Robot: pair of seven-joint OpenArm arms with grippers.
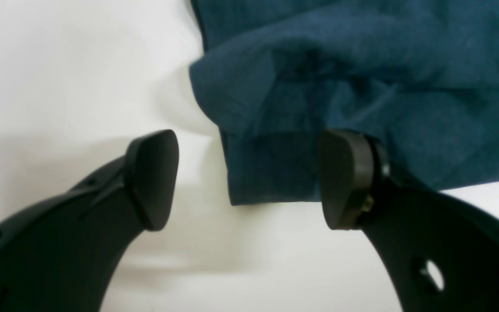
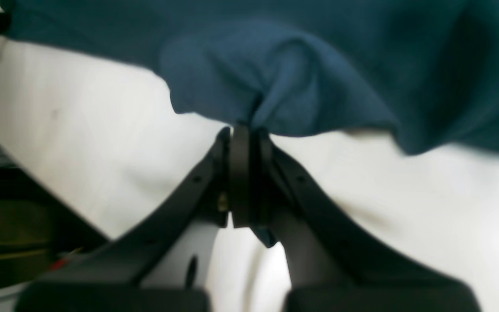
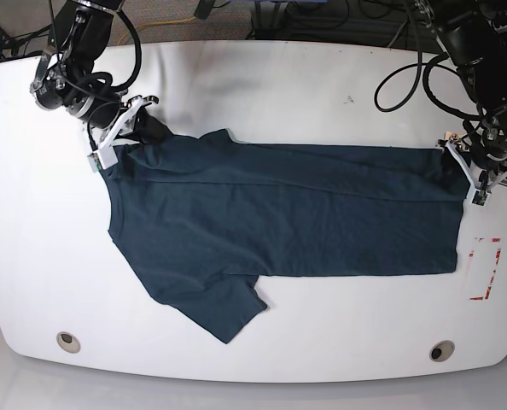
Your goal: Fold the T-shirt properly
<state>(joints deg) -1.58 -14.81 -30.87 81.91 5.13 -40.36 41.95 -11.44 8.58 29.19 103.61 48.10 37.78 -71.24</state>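
On the white table [image 3: 262, 85], we see the shirt [image 3: 279, 213] spread lengthwise across the middle, a dark navy-teal cloth lying mostly flat, its hem end toward the base view's right and its shoulder end toward the left. One short sleeve [image 3: 224, 312] juts out at the near edge, its corner pointing down toward the table's front. Long, shallow creases run along the body near the far edge. We find the right gripper [image 2: 243, 130] at the shirt's far left corner, its jaws clamped together on a pinch of fabric; in its wrist view the cloth bunches into a puckered fold right above the fingertips, and the shirt's edge lifts slightly off the table there. At the opposite end, the left gripper [image 1: 247, 177] sits over the far right corner with its jaws spread wide and nothing between the pads; one finger [image 1: 152, 177] stands over bare table, the other [image 1: 345, 177] over the cloth. In that wrist view we see the corner doubled over on itself, a rumpled flap lying atop a flatter layer with a straight stitched edge. A red-marked rectangle [image 3: 486, 269] lies on the table just beyond the hem.
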